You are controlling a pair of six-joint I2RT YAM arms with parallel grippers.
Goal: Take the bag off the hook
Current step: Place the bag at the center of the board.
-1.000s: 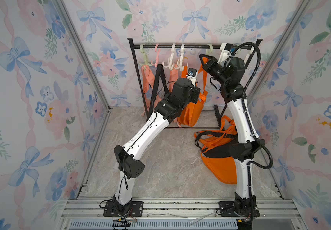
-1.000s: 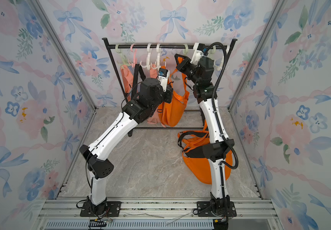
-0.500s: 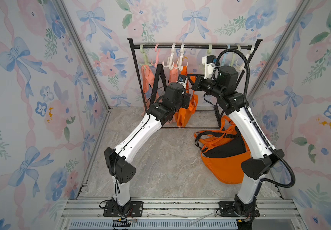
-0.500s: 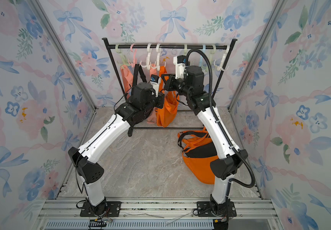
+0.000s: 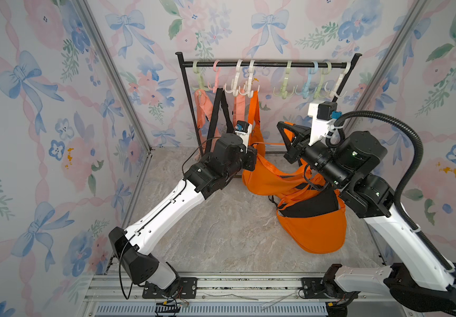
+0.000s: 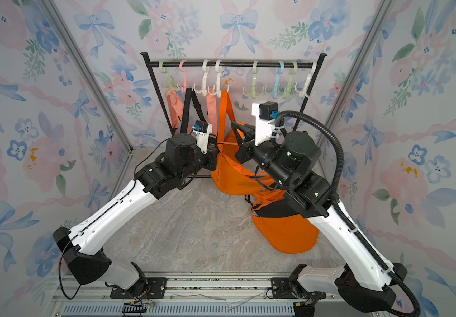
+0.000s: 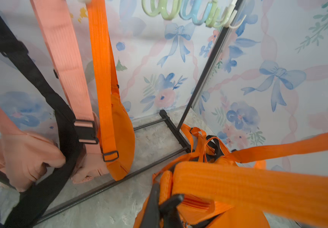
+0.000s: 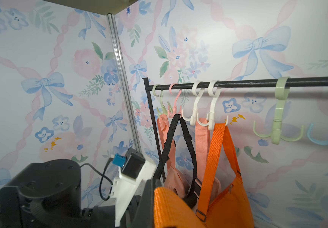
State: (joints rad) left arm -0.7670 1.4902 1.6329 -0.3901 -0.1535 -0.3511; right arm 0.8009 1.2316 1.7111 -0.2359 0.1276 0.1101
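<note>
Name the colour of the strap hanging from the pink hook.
Black strap, clearest in right wrist view.

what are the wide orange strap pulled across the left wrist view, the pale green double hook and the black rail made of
Wide orange strap: woven webbing, likely nylon or polyester; fine cross ribs, slight sheen.
Pale green double hook: moulded plastic, smooth, glossy, rounded one-piece curves.
Black rail: probably painted metal tube; thin, straight, matte, slightly scuffed.
</note>
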